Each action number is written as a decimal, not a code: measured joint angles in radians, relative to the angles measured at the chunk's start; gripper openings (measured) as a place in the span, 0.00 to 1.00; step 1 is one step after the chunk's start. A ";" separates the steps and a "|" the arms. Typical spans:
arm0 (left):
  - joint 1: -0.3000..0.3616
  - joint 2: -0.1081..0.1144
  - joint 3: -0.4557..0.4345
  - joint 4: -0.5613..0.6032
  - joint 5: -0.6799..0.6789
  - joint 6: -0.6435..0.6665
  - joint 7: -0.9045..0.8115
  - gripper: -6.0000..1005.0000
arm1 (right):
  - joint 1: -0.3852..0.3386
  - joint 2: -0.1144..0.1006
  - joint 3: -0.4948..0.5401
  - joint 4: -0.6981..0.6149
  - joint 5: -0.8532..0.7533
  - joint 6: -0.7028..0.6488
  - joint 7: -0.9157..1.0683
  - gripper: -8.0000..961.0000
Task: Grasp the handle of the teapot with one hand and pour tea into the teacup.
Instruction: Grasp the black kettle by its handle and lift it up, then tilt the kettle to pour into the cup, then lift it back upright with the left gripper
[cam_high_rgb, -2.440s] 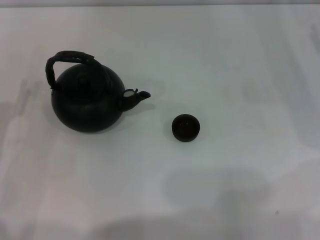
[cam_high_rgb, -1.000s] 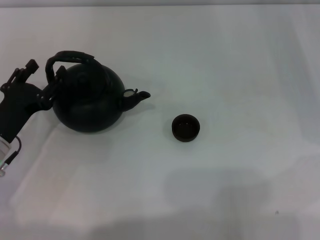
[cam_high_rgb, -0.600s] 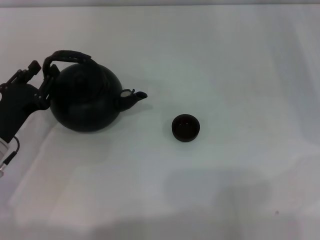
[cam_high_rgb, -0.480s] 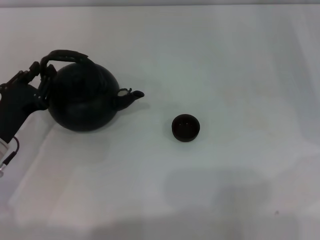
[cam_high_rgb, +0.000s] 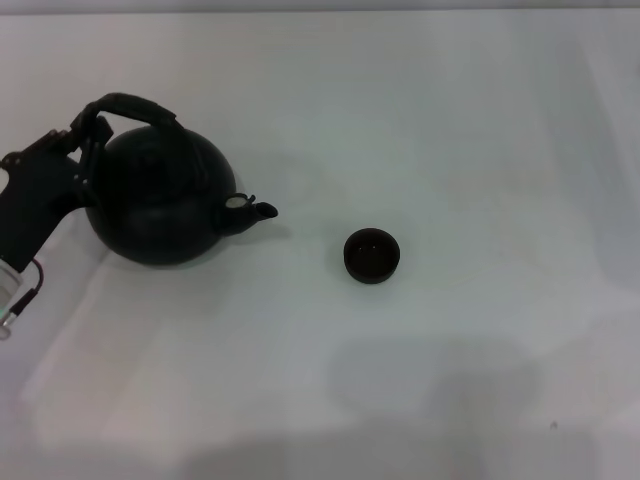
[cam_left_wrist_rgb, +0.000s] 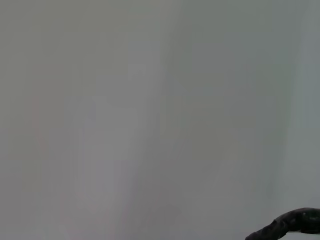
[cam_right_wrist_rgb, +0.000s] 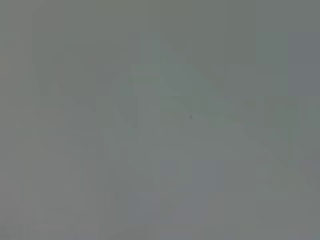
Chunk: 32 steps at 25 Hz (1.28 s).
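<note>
The round matte black teapot (cam_high_rgb: 160, 205) stands at the left of the white table, its stubby spout (cam_high_rgb: 255, 212) pointing right toward the teacup. Its rough arched handle (cam_high_rgb: 130, 105) loops over the lid. My left gripper (cam_high_rgb: 82, 145) reaches in from the left edge and is shut on the left end of the handle. A short dark stretch of the handle (cam_left_wrist_rgb: 292, 223) shows in the left wrist view. The tiny dark teacup (cam_high_rgb: 372, 256) sits upright to the right of the teapot, well apart from the spout. My right gripper is out of view.
The white table (cam_high_rgb: 450, 120) stretches around both objects, with soft shadows along the near edge. The right wrist view holds only bare table surface (cam_right_wrist_rgb: 160, 120).
My left gripper came in from the left and shut on the handle. The teapot has shifted slightly left and its spout has swung lower and nearer.
</note>
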 joint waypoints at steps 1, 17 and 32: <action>-0.004 0.001 0.000 0.000 0.001 0.004 0.000 0.16 | 0.000 0.000 0.000 0.001 0.000 0.000 0.000 0.82; -0.108 -0.002 0.004 0.041 0.066 0.046 0.265 0.14 | -0.001 0.001 -0.005 0.008 -0.004 0.001 0.000 0.82; -0.137 -0.003 0.003 0.122 0.154 0.003 0.559 0.13 | -0.001 0.002 -0.006 0.018 -0.004 0.005 0.034 0.82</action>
